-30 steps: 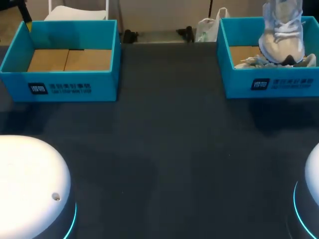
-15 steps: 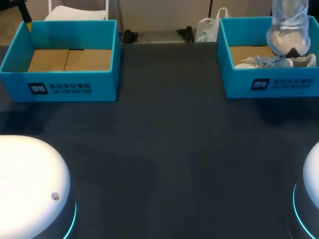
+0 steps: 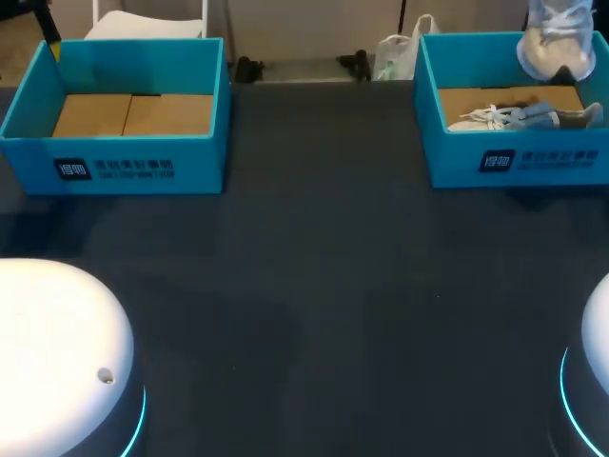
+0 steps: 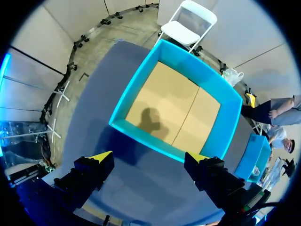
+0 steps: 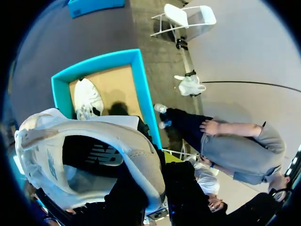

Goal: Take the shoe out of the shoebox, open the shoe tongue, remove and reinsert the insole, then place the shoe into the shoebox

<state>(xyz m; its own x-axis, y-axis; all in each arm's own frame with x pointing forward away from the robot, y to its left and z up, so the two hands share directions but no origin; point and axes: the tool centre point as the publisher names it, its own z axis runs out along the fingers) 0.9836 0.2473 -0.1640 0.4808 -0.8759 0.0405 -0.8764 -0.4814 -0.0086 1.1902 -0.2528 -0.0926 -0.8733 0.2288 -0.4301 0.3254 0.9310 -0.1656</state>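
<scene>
A white sneaker (image 3: 557, 43) hangs toe-down above the right blue shoebox (image 3: 514, 157), partly cut off by the head view's upper edge. In the right wrist view my right gripper (image 5: 157, 181) is shut on the collar of this sneaker (image 5: 89, 150), whose opening faces the camera. A second white shoe (image 3: 521, 117) lies on the cardboard floor of that shoebox (image 5: 141, 80) below. My left gripper (image 4: 149, 157) stands open over the near wall of the left blue box (image 4: 141, 136), with nothing between its fingers. A finger of my left gripper shows at the upper left edge of the head view.
The left blue box (image 3: 114, 162) at the table's back left holds only a brown cardboard floor. Dark table surface (image 3: 314, 286) stretches between the boxes and the front edge. The white arm bases (image 3: 57, 362) sit at the near corners.
The held sneaker has moved farther back above the right shoebox and shifted slightly right, uncovering the shoe that lies inside. The left box has not changed.
</scene>
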